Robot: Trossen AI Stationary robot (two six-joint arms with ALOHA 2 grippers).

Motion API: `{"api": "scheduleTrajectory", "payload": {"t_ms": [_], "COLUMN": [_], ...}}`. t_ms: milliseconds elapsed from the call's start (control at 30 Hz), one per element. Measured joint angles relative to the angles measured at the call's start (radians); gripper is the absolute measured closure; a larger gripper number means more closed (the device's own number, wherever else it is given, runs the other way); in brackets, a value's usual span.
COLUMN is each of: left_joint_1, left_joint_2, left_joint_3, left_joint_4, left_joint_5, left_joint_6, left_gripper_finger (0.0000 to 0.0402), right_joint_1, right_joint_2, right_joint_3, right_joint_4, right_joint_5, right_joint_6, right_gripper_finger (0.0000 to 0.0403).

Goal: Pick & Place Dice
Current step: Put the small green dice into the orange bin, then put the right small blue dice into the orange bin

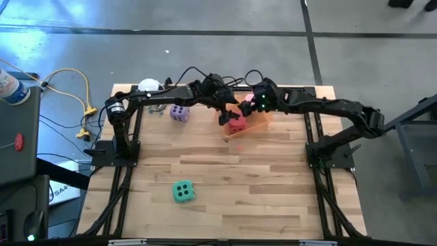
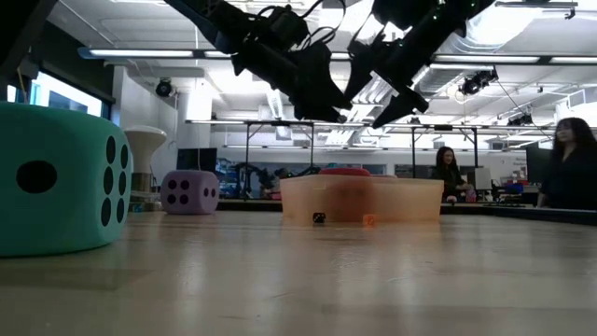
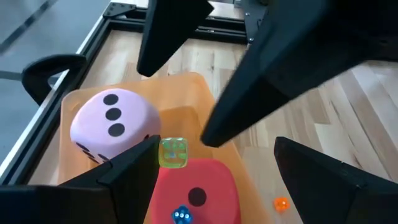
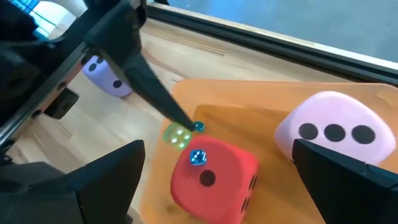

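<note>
The red die [image 1: 235, 124] and the pink die [image 1: 247, 106] lie in the translucent orange tray [image 1: 259, 123] at the far middle of the table. The purple die [image 1: 179, 113] rests on the table left of the tray, and the green-teal die [image 1: 183, 192] sits near the front left. My left gripper [image 3: 217, 186] hangs open above the red die [image 3: 196, 186], with the pink die [image 3: 112, 124] beside it. My right gripper [image 4: 217, 186] is open too, above the red die [image 4: 214, 180] and pink die [image 4: 333, 127]. In the low view both grippers [image 2: 322, 107] [image 2: 387, 112] are clear above the tray [image 2: 364, 198].
Tiny dice lie around the red die: a yellow-green one [image 3: 173, 152], a blue one [image 3: 181, 216] on its top, an orange bit [image 3: 281, 203] on the wood. A white-topped cup [image 1: 149, 86] stands at the far left. The two grippers' fingers nearly meet over the tray. People stand behind the table [image 2: 569, 168].
</note>
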Motion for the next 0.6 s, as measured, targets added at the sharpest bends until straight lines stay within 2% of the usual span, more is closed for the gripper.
{"api": "scheduleTrajectory", "payload": {"t_ms": [167, 600], "left_joint_1": [0.000, 0.000], "left_joint_2": [0.000, 0.000], "left_joint_3": [0.000, 0.000], "left_joint_4": [0.000, 0.061], "left_joint_5": [0.048, 0.056], "left_joint_6": [0.040, 0.055], "left_gripper_finger": [0.0096, 0.0096], "right_joint_1": [-0.020, -0.023], "right_joint_2": [0.000, 0.000], "right_joint_3": [0.000, 0.000], "right_joint_4": [-0.015, -0.031], "right_joint_5": [-0.013, -0.013], "right_joint_6": [-0.040, -0.100], "right_gripper_finger": [0.0003, 0.0003]}}
